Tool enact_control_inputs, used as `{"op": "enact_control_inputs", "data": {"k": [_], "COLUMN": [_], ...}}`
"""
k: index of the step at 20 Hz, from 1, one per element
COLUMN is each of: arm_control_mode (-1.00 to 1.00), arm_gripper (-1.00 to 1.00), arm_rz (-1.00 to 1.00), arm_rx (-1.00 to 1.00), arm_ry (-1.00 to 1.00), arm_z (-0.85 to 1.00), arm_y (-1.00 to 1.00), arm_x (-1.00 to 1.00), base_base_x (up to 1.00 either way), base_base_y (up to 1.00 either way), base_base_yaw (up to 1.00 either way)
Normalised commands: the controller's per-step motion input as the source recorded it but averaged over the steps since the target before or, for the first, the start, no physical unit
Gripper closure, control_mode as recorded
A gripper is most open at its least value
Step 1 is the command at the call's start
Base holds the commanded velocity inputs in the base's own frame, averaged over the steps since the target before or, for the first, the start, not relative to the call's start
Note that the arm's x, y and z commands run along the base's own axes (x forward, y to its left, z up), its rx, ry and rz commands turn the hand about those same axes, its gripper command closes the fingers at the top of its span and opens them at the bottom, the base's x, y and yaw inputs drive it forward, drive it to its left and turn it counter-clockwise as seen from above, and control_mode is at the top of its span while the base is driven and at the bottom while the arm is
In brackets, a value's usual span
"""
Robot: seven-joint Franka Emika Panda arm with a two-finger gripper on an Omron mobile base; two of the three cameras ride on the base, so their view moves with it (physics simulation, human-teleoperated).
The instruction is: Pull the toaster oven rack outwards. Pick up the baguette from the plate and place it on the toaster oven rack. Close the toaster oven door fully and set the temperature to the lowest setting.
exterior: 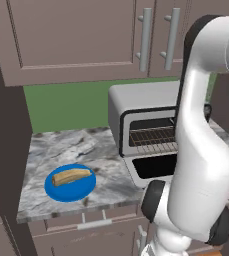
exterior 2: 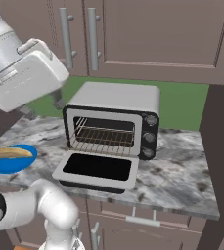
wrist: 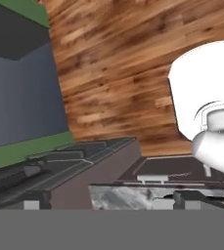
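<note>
I have the boxy silver-grey toaster oven [exterior 2: 114, 119] in front of me, its glass-windowed door [exterior 2: 96, 169] dropped flat onto the marble counter [exterior 2: 182, 180]. The thin wire rack [exterior 2: 102, 137] sits inside the cavity, bars running front to back. My claw hangs up and to the left, jaws wide, holding nothing. The rack lies ahead, to the right and lower; the tan baguette [exterior: 71, 176] waits on its round blue plate [exterior: 70, 190] to the left.
</note>
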Motion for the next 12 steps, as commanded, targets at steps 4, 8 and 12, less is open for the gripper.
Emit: {"op": "enact_control_inputs", "data": {"k": [4,8,12], "arm_control_mode": [-1.00,-1.00,-1.00], "arm_gripper": [-1.00,-1.00,-1.00], "arm_rz": [0.01,0.18,0.30], "arm_rx": [0.22,0.28,0.12], "arm_ry": [-0.13,-0.23,-0.15], "arm_z": [-0.52,-0.79,-1.00], "arm_y": [0.03,0.00,0.06], "arm_x": [0.40,0.23,0.02], "base_base_x": [0.00,0.00,0.00], "base_base_y": [0.00,0.00,0.00], "base_base_yaw": [0.00,0.00,0.00]}}
